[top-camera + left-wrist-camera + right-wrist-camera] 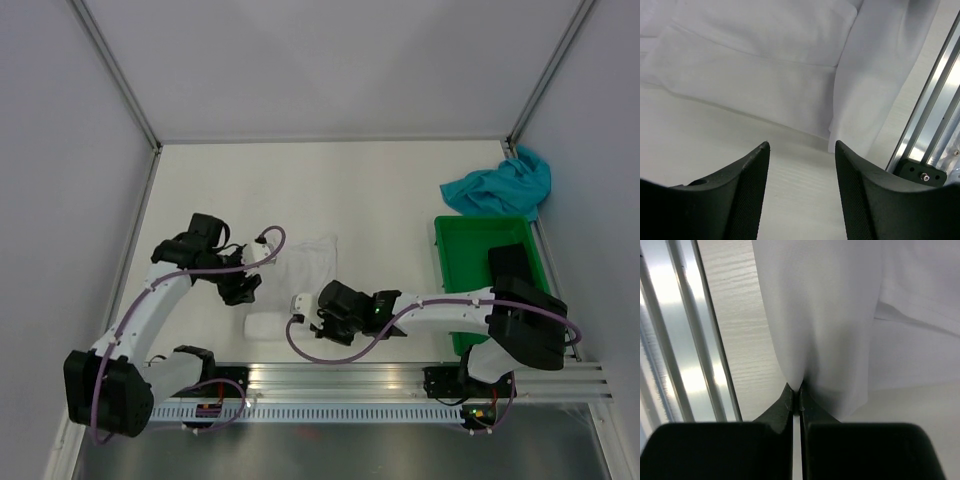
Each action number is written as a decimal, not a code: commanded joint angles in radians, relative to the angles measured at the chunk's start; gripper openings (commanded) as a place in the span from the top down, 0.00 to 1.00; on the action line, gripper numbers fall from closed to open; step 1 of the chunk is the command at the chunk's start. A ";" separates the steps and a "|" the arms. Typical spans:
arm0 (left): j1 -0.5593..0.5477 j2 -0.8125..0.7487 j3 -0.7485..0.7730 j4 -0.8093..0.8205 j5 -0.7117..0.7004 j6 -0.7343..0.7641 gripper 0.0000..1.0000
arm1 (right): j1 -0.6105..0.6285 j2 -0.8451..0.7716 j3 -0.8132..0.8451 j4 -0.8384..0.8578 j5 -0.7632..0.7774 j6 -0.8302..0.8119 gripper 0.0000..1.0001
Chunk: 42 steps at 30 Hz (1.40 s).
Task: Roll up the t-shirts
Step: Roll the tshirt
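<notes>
The white t-shirt [305,262] lies on the table near the front, its near end rolled into a short roll [265,326]. My right gripper [300,306] is shut on the white shirt's edge [810,340], pinched between the fingertips. My left gripper [243,290] is open and empty just left of the shirt; its view shows the folded white cloth [765,65] ahead of the fingers [747,190]. The teal-blue t-shirt [500,185] lies crumpled at the back right, beyond the crate.
A green plastic crate [487,270] stands at the right, partly under the right arm. The aluminium rail [400,380] runs along the table's near edge, close to the roll. Grey walls enclose the table on three sides.
</notes>
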 commanded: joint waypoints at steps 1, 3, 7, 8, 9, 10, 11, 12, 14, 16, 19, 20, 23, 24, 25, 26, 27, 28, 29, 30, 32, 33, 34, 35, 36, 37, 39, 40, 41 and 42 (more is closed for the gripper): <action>-0.009 -0.088 0.000 -0.005 0.004 0.013 0.39 | -0.075 -0.022 -0.023 0.060 -0.263 0.061 1.00; -0.023 -0.105 0.003 -0.042 0.016 0.023 0.38 | -0.117 -0.017 -0.032 0.083 -0.334 0.083 1.00; -0.161 -0.147 -0.042 -0.049 -0.021 -0.006 0.37 | -0.240 -0.008 -0.059 0.138 -0.486 0.135 1.00; -0.190 -0.154 -0.072 -0.045 -0.031 -0.012 0.37 | -0.254 -0.002 -0.059 0.145 -0.506 0.134 1.00; -0.219 -0.162 -0.089 -0.031 -0.050 -0.043 0.36 | -0.267 0.003 -0.060 0.146 -0.514 0.134 1.00; -0.259 -0.165 -0.104 -0.007 -0.056 -0.055 0.36 | -0.290 0.015 -0.057 0.146 -0.537 0.134 1.00; -0.273 -0.167 -0.138 0.007 -0.068 -0.063 0.35 | -0.300 0.020 -0.056 0.151 -0.552 0.140 1.00; -0.282 -0.170 -0.157 0.026 -0.102 -0.077 0.33 | -0.310 0.023 -0.057 0.157 -0.572 0.147 1.00; -0.303 -0.184 -0.216 0.082 -0.142 -0.083 0.33 | -0.337 0.032 -0.057 0.163 -0.583 0.155 1.00; -0.328 -0.188 -0.246 0.148 -0.191 -0.103 0.30 | -0.341 0.038 -0.057 0.165 -0.584 0.153 1.00; -0.352 -0.187 -0.270 0.196 -0.238 -0.117 0.27 | -0.343 0.052 -0.045 0.155 -0.594 0.153 1.00; -0.356 -0.185 -0.284 0.222 -0.248 -0.115 0.27 | -0.341 0.052 -0.042 0.151 -0.594 0.152 1.00; -0.371 -0.176 -0.313 0.265 -0.271 -0.109 0.20 | -0.343 0.058 -0.040 0.146 -0.592 0.138 1.00; -0.380 -0.167 -0.319 0.273 -0.259 -0.108 0.18 | -0.344 0.061 -0.040 0.146 -0.592 0.141 1.00; -0.385 -0.165 -0.325 0.276 -0.254 -0.108 0.18 | -0.346 0.067 -0.039 0.149 -0.590 0.143 1.00; -0.389 -0.162 -0.336 0.277 -0.246 -0.108 0.18 | -0.344 0.072 -0.036 0.146 -0.592 0.144 0.99; -0.394 -0.159 -0.344 0.291 -0.246 -0.112 0.20 | -0.346 0.076 -0.034 0.145 -0.592 0.144 1.00; -0.403 -0.158 -0.352 0.297 -0.249 -0.114 0.22 | -0.347 0.081 -0.031 0.145 -0.589 0.144 1.00; -0.405 -0.156 -0.371 0.306 -0.257 -0.117 0.25 | -0.346 0.083 -0.029 0.142 -0.589 0.146 1.00; -0.406 -0.153 -0.382 0.331 -0.277 -0.120 0.34 | -0.346 0.081 -0.028 0.140 -0.587 0.143 1.00; -0.406 -0.152 -0.404 0.348 -0.306 -0.126 0.59 | -0.346 0.078 -0.023 0.122 -0.580 0.135 1.00; -0.406 -0.153 -0.407 0.354 -0.309 -0.129 0.67 | -0.346 0.072 -0.016 0.111 -0.575 0.130 1.00; -0.406 -0.159 -0.405 0.354 -0.309 -0.132 0.74 | -0.347 0.070 -0.010 0.085 -0.569 0.120 1.00; -0.406 -0.162 -0.404 0.354 -0.314 -0.141 0.83 | -0.347 0.069 -0.003 0.070 -0.567 0.115 1.00; -0.406 -0.162 -0.402 0.354 -0.318 -0.144 0.97 | -0.347 0.061 0.007 0.057 -0.567 0.114 1.00; -0.406 -0.164 -0.395 0.340 -0.323 -0.144 0.98 | -0.347 0.057 0.010 0.031 -0.567 0.103 1.00; -0.405 -0.173 -0.376 0.250 -0.314 -0.105 0.98 | -0.347 0.035 0.015 -0.010 -0.580 0.092 0.99; -0.403 -0.187 -0.352 0.215 -0.305 -0.068 0.98 | -0.346 0.029 0.013 -0.029 -0.606 0.081 0.99; -0.397 -0.190 -0.338 0.166 -0.280 -0.042 0.98 | -0.346 0.015 0.015 -0.047 -0.623 0.069 0.98; -0.396 -0.191 -0.306 0.121 -0.263 -0.016 0.98 | -0.347 0.008 0.015 -0.093 -0.647 0.057 0.98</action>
